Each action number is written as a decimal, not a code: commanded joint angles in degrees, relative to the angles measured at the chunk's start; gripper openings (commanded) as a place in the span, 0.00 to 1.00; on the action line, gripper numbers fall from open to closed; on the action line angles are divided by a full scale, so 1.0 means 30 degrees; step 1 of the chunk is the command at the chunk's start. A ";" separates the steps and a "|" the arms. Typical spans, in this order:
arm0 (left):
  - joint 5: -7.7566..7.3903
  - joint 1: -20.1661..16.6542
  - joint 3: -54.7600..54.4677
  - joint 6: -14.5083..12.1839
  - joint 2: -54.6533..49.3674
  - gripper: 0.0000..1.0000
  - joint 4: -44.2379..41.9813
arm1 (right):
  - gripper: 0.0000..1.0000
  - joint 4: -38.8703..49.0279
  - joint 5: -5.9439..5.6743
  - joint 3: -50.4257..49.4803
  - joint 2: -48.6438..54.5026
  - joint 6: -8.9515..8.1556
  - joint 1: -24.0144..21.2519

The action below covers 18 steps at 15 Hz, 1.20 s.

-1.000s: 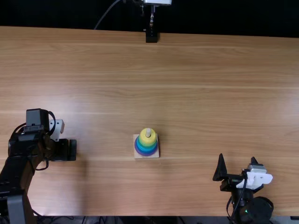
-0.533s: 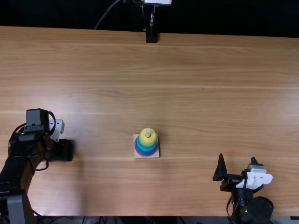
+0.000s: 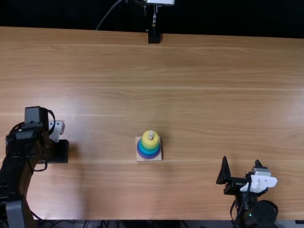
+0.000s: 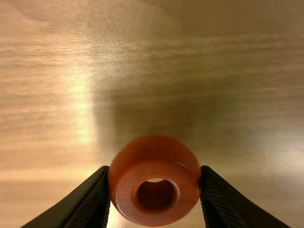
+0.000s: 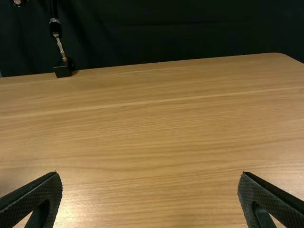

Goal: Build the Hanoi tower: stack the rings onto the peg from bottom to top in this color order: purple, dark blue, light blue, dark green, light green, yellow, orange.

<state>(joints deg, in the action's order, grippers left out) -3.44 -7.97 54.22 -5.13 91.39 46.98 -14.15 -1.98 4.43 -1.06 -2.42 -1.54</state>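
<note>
The left gripper (image 3: pixel 61 152) is closed on the orange ring (image 4: pixel 154 156); in its wrist view the two fingers (image 4: pixel 90 202) press on opposite sides of the ring, whose hole shows between them. In the top view this gripper is well to the left of the wooden base (image 3: pixel 159 158), about level with it. Compared with the earlier frames it has drawn farther left, away from the base, and the arm's wrist has shifted slightly toward the table's far edge.

On the base, the peg (image 3: pixel 150 135) rises through the stacked rings: the purple ring (image 3: pixel 148 157) lowest, blue and green tones above it, and the yellow ring (image 3: pixel 149 142) uppermost, with the peg's tip bare. Base and stack lie just as they did.

The right gripper (image 3: pixel 241 162), spread wide with nothing between its fingers, is to the right of the base and nearer the table's near edge, unmoved. Far beyond the base, a black stand foot (image 3: pixel 154 37) is at the far edge of the table (image 3: pixel 213 95).
</note>
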 commanded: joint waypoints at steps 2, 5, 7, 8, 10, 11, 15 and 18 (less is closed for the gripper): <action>-0.0505 -0.0010 0.2787 -0.0225 0.0092 0.00 0.2797 | 1.00 -0.1315 -0.0255 -0.1212 0.0353 0.0032 -0.0219; -0.0540 0.1308 0.5893 -0.0225 0.0121 0.00 0.7121 | 1.00 -0.1315 -0.0255 -0.1212 0.0353 0.0032 -0.0189; -0.0540 0.2363 0.7885 -0.0260 0.0121 0.00 0.8597 | 1.00 -0.1315 -0.0255 -0.1212 0.0353 0.0032 -0.0189; -0.0610 0.2861 0.8647 -0.0225 0.0121 0.00 0.8668 | 1.00 -0.1315 -0.0255 -0.1212 0.0353 0.0032 -0.0189; -0.1032 0.4267 0.9877 -0.0155 0.0150 0.00 0.8668 | 1.00 -0.1315 -0.0255 -0.1212 0.0353 0.0032 -0.0189; -0.1524 0.4911 1.0346 -0.0014 0.0209 0.00 0.8668 | 1.00 -0.1315 -0.0255 -0.1212 0.0353 0.0032 -0.0189; -0.2579 0.7431 1.2748 0.1990 0.0824 0.00 0.9125 | 1.00 -0.1315 -0.0255 -0.1212 0.0353 0.0032 -0.0189; -0.2685 0.9130 1.4418 0.2447 0.1527 0.00 0.9160 | 1.00 -0.1315 -0.0255 -0.1212 0.0353 0.0032 -0.0189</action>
<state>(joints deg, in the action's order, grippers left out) -10.39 18.61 95.42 0.75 95.53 74.28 -14.15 -1.93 4.43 -1.06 -2.39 -1.54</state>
